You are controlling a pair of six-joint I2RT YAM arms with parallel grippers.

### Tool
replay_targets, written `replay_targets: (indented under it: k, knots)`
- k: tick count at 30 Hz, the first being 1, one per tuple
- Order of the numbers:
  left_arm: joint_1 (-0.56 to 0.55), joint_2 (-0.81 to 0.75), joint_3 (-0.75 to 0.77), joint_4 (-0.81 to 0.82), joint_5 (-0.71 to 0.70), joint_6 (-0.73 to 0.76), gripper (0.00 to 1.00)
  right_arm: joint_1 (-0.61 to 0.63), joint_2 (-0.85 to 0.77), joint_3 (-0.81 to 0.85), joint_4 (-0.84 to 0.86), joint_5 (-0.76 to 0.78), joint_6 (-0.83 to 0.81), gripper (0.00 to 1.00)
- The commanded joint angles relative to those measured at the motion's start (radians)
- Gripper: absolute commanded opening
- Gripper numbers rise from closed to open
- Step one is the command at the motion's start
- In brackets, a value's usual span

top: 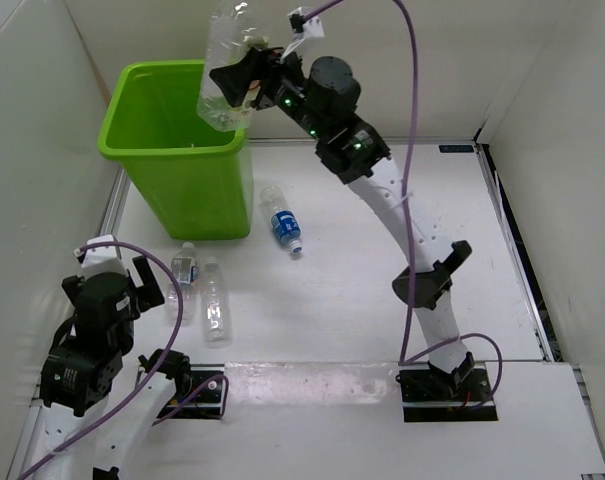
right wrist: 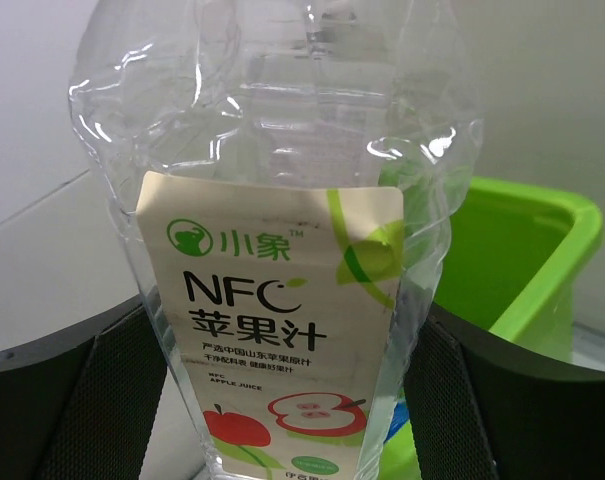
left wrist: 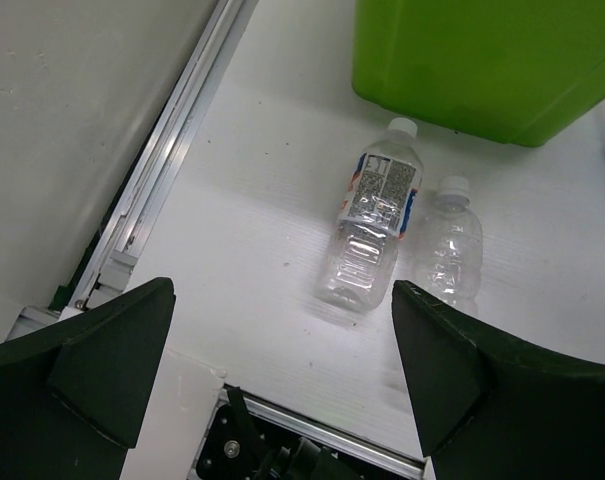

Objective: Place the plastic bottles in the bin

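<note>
While R tool (top: 244,78) holds bottle (top: 226,45), prob. over bin (top: 182,185), L tool (left wrist: 282,300) gapes.

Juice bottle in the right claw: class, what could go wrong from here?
1. The juice bottle in the right claw seems to hang over the bin's right rim, not its middle; released there, it might bounce out.
2. The labelled bottle and a slimmer bottle lie side by side before the open left claw; grabbing one could knock the other away.
</note>
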Motion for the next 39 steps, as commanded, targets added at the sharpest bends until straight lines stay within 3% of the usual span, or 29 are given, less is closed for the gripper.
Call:
replay_targets:
  k: [1, 5, 10, 12, 14, 15, 25, 30, 39]
  knots:
    - [-0.024, 0.026, 0.037, -0.020, 0.017, 0.010, 1.00, 0.042, 0.060, 0.063, 0.167, 0.171, -0.160, 0.00]
    - [-0.041, 0.047, 0.043, -0.018, 0.014, 0.020, 1.00, 0.061, 0.132, 0.112, 0.278, 0.241, -0.208, 0.00]
    - [-0.043, 0.064, 0.044, -0.013, 0.021, 0.019, 1.00, 0.061, 0.184, 0.109, 0.261, 0.206, -0.238, 0.00]
    - [-0.044, 0.070, 0.041, -0.013, 0.027, 0.019, 1.00, 0.067, 0.189, 0.110, 0.205, 0.170, -0.261, 0.21]
    - [-0.044, 0.077, 0.043, -0.009, 0.025, 0.016, 1.00, 0.073, 0.195, 0.109, 0.191, 0.161, -0.303, 0.51]
    - [-0.044, 0.077, 0.041, -0.006, 0.025, 0.017, 1.00, 0.079, 0.195, 0.112, 0.178, 0.147, -0.312, 0.90]
    - [-0.043, 0.092, 0.043, 0.028, 0.010, 0.030, 1.00, 0.058, 0.054, 0.051, 0.114, 0.239, -0.407, 0.90]
    - [-0.043, 0.086, 0.030, 0.036, 0.007, 0.028, 1.00, 0.042, -0.014, -0.017, 0.181, 0.097, -0.466, 0.90]
    - [-0.044, 0.070, 0.021, 0.025, 0.005, 0.025, 1.00, 0.082, -0.008, -0.029, 0.132, 0.041, -0.446, 0.90]
